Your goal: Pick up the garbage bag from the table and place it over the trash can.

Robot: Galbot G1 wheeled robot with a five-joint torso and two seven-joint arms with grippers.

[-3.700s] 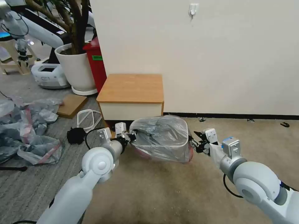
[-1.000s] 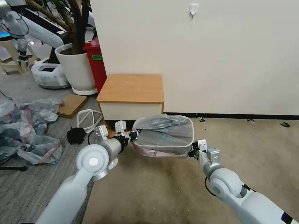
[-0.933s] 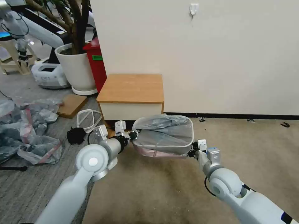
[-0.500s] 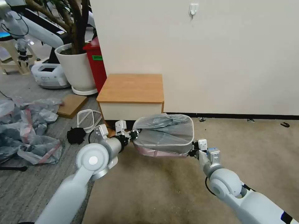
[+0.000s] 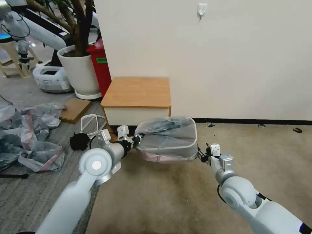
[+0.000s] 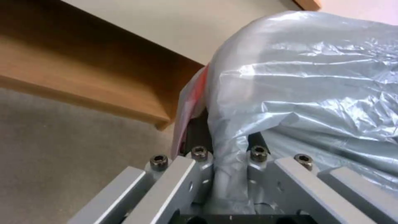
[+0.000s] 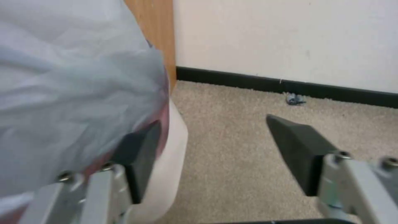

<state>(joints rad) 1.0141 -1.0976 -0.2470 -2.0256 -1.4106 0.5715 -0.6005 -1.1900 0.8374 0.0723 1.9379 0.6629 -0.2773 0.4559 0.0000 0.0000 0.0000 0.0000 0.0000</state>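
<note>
The garbage bag [image 5: 165, 138], thin grey plastic with a pink band low down, is stretched over the trash can [image 5: 196, 138], which stands on the carpet in front of the table [image 5: 136, 92]. My left gripper [image 5: 136, 139] is at the can's left side, shut on a fold of the bag [image 6: 311, 77]; the fold runs between the fingers [image 6: 195, 174]. My right gripper [image 5: 202, 155] is at the can's right side and stands open [image 7: 213, 122]. One pad [image 7: 139, 155] lies against the bag-covered cream rim [image 7: 174, 149]; the other hangs free over the carpet.
A heap of grey-and-pink bags [image 5: 32, 136] lies on the floor at the left. A white plant pot [image 5: 79, 71] and a red bin [image 5: 100, 65] stand beside the table. A black object [image 5: 78, 141] and a white cable loop [image 5: 92, 125] lie near my left arm. Open carpet stretches to the right.
The bag's right edge has come down over the can's rim, and my right gripper has dropped lower beside it. In the last half second the can shifted slightly left and away.
</note>
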